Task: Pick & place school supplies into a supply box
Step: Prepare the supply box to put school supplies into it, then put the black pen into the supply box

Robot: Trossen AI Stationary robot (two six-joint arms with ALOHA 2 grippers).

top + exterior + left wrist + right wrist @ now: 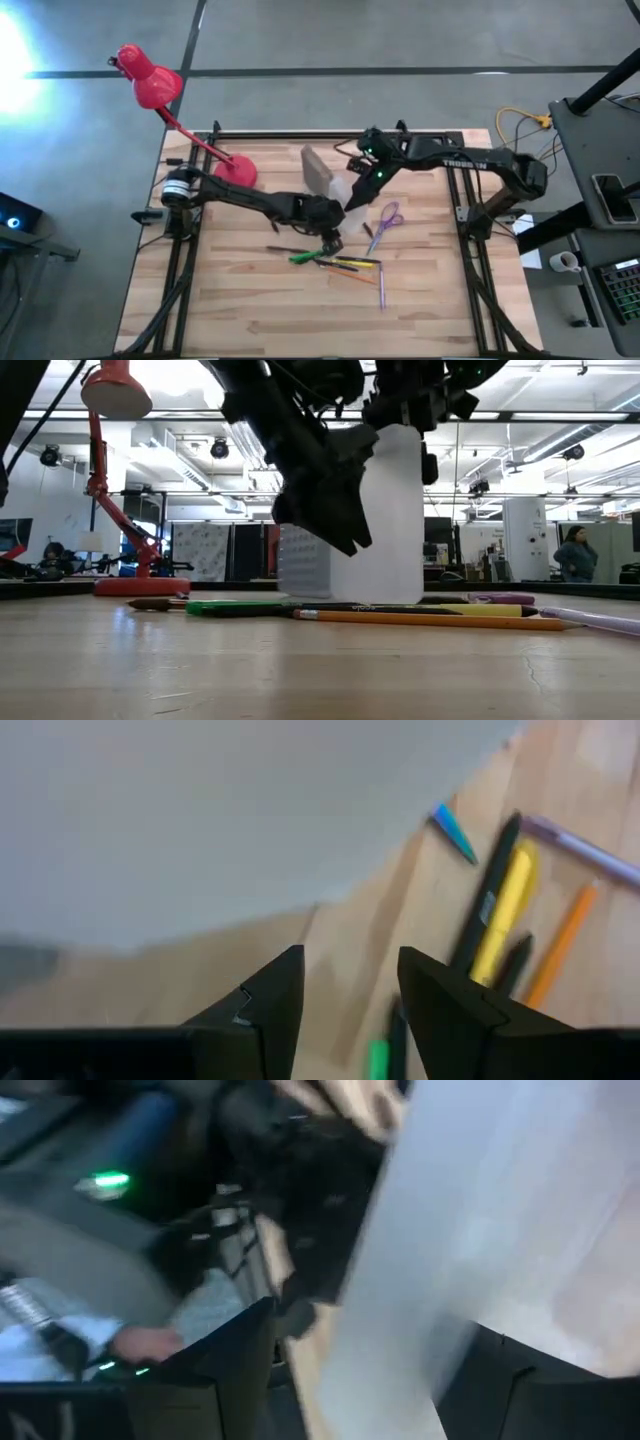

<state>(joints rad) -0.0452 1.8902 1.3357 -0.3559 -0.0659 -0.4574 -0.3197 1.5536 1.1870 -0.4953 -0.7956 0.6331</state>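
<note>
The supply box [328, 178] stands open on the table, its grey ribbed half [302, 563] beside the whitish-clear half [388, 510]. My right gripper [362, 192] is part open around the whitish half. My left gripper [333, 243] hangs open just above the pens, in front of the box, touching nothing. Under it lie a green marker [305, 257], a yellow marker [505, 910], an orange pencil [560, 945] and a purple pen [580, 850]. The purple-handled scissors [388, 218] lie flat to the right of the box. My right gripper has the whitish-clear half [430, 1280] of the supply box between its two parted fingers [225, 1370], not yet gripping it, coming from above and from the table's far right. The half stands upright with its lower edge [375, 598] on the table. The exact contact spots are hidden by blur.
A red desk lamp [150, 85] stands at the far left, its base [235, 170] on the table near the box. Bare wood [230, 310] lies toward the near edge. Cables and equipment sit beyond the table's right side [600, 200].
</note>
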